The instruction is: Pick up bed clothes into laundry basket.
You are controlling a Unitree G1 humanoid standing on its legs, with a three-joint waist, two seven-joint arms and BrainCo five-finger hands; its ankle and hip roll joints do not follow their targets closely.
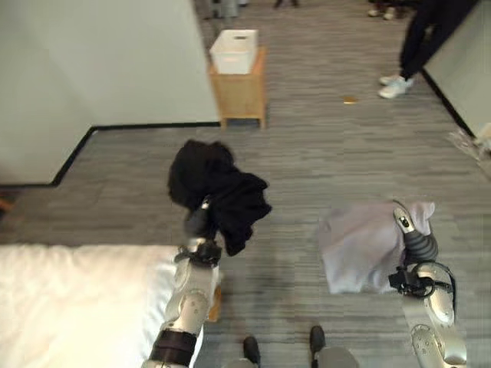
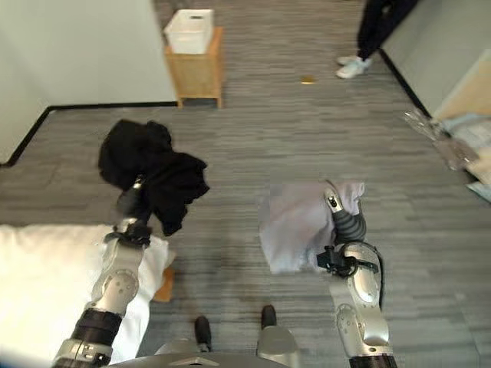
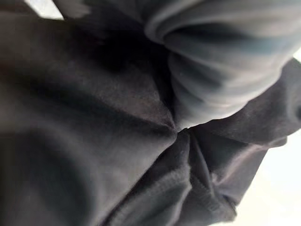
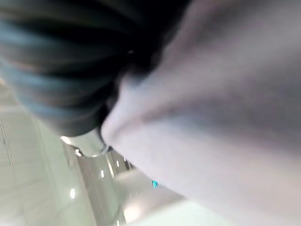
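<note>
A black garment (image 1: pixel 219 184) hangs bunched over my left hand (image 1: pixel 198 222), held up above the floor just past the bed's corner; the left wrist view has its dark folds (image 3: pixel 94 117) pressed close. A pale grey garment (image 1: pixel 357 245) hangs from my right hand (image 1: pixel 418 244) at the lower right, with the thumb (image 1: pixel 402 220) lying over the cloth's edge. The same grey cloth (image 4: pixel 225 94) shows tight against the ribbed cover in the right wrist view. A white laundry basket (image 1: pixel 234 50) sits far ahead on a low wooden stand (image 1: pixel 242 93).
The white bed (image 1: pixel 77 299) takes up the lower left. A wall (image 1: pixel 100 61) with dark skirting juts out at the left, next to the stand. A person's legs (image 1: pixel 418 46) stand at the far right. Plastic-wrapped items (image 2: pixel 453 146) lie along the right edge of the grey floor.
</note>
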